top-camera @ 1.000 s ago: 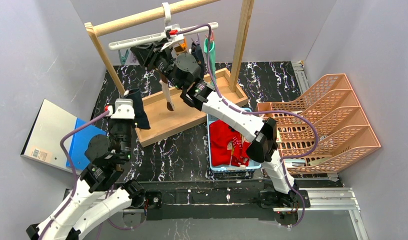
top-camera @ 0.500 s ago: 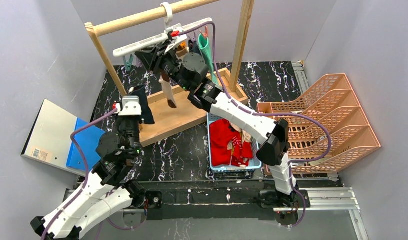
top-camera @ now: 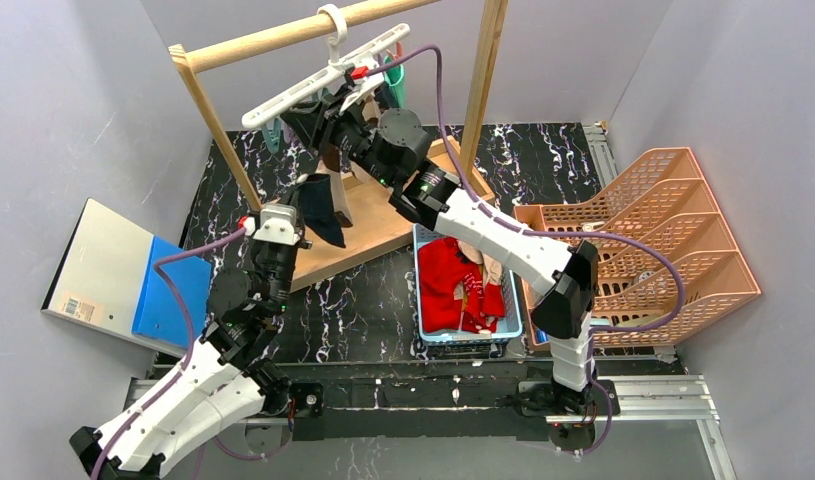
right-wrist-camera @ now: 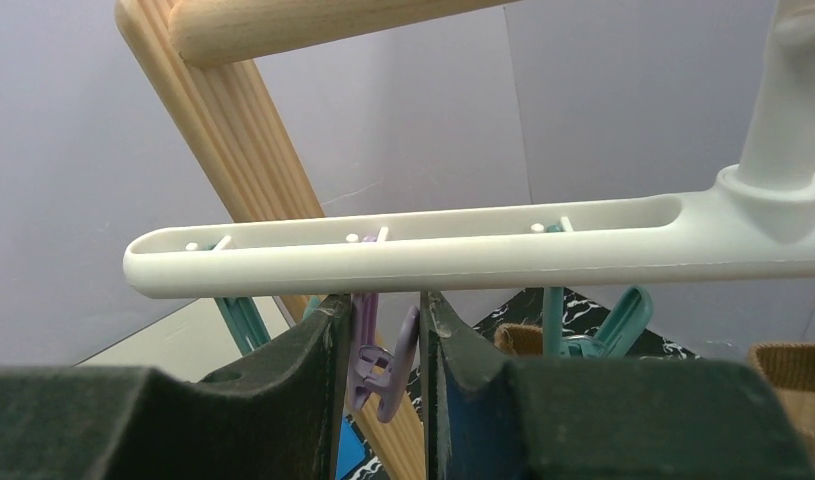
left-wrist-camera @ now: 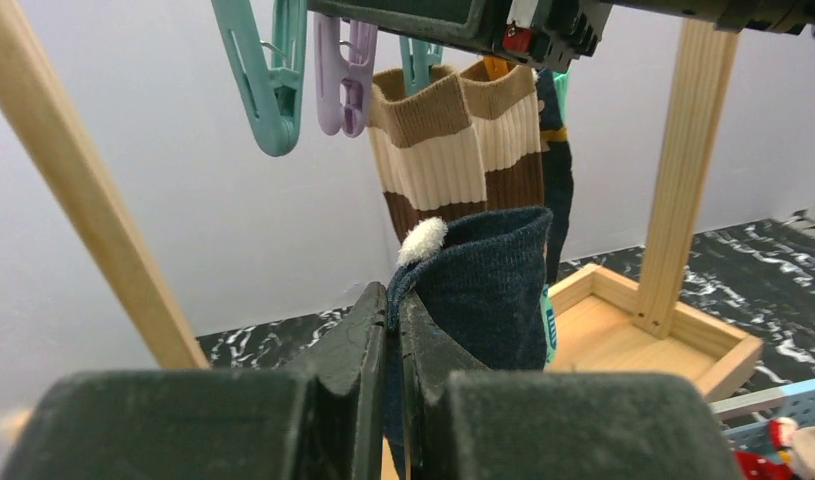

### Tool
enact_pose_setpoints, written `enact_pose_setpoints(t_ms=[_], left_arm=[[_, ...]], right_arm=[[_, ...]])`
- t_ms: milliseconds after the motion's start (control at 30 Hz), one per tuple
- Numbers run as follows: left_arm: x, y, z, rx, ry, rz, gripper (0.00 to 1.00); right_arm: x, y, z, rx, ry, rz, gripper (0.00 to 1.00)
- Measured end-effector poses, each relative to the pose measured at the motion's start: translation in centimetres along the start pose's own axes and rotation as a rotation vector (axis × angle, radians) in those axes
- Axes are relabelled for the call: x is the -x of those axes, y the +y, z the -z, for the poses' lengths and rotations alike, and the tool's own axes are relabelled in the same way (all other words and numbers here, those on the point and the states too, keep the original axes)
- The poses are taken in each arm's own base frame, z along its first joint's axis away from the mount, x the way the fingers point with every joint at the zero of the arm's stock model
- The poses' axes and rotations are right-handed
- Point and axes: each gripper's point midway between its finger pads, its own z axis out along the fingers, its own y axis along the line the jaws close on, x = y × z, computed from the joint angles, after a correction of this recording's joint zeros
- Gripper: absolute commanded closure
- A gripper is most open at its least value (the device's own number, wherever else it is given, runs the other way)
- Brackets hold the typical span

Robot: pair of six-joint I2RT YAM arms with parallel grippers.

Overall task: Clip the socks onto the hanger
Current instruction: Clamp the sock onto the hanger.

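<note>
I'm pinching navy sock [left-wrist-camera: 483,280] at cuff w/ L gripper [left-wrist-camera: 393,300], fingers near shut, mid-frame. R gripper [right-wrist-camera: 383,320] is nipping purple clip [right-wrist-camera: 378,365] under hanger [right-wrist-camera: 433,250], upper frame, narrow gap. Sock's looking soft, floppy: feed cuff edge.

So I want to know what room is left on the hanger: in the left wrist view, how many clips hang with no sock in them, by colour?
teal clip: 1
purple clip: 1
Total: 2
</note>
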Motion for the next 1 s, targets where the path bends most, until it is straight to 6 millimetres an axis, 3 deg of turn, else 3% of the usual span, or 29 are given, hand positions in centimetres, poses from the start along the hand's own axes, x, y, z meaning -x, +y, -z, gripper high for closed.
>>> enact_pose_setpoints(t_ms=[300, 533, 1000], left_arm=[[-1.4, -0.4, -1.1, -0.038, 0.003, 0.102, 1.0], [-3.1, 2.1, -2.0, 0.024, 0.018, 0.128, 1.0], [-2.5, 2.1, -2.5, 0.005, -0.023, 0.16, 1.0]], right_arm=[[0.3, -0.3, 0.6, 0.008, 0.012, 0.011, 0.99], [0.1, -0.8, 1.5, 0.001, 0.037, 0.035, 0.99], [0.2, -1.4, 2.5, 0.004, 0.055, 0.066, 0.99]])
